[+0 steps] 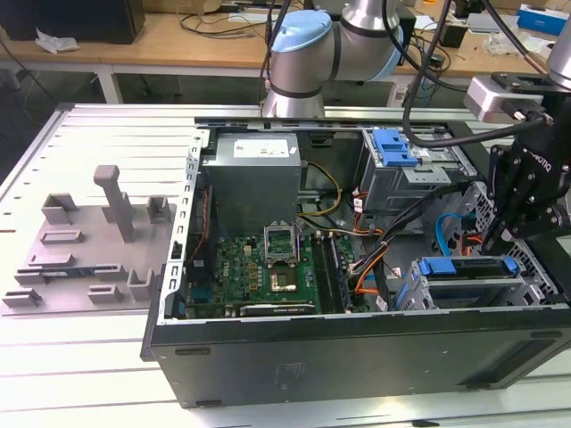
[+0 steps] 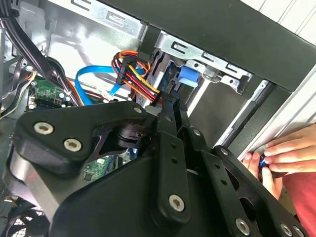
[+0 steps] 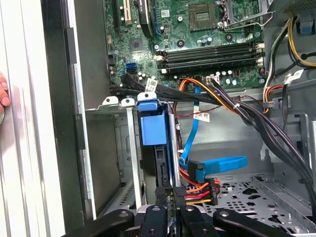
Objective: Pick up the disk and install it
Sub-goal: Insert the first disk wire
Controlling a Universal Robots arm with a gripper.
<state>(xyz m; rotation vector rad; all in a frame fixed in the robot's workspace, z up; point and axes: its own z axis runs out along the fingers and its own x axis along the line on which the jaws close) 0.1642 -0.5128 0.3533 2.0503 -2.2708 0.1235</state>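
tight spot: the disk [image 3: 153,129] sits in the drive cage [image 1: 464,292], with the orange-black cable bundle [image 3: 232,106] and blue data cable [image 3: 224,164] crowding one side. perforated chassis floor [image 3: 256,190] past them is bare. a hand [image 2: 289,150] rests at the case edge.

You see the blue-framed disk [image 3: 154,129] standing on edge inside the metal bay [image 3: 130,158], one end toward the motherboard [image 3: 207,34]. Your pincer [image 3: 170,197] sits close at the other end, beside orange-and-black cables [image 3: 200,190].

Bright, even light; soft, faint shadows.
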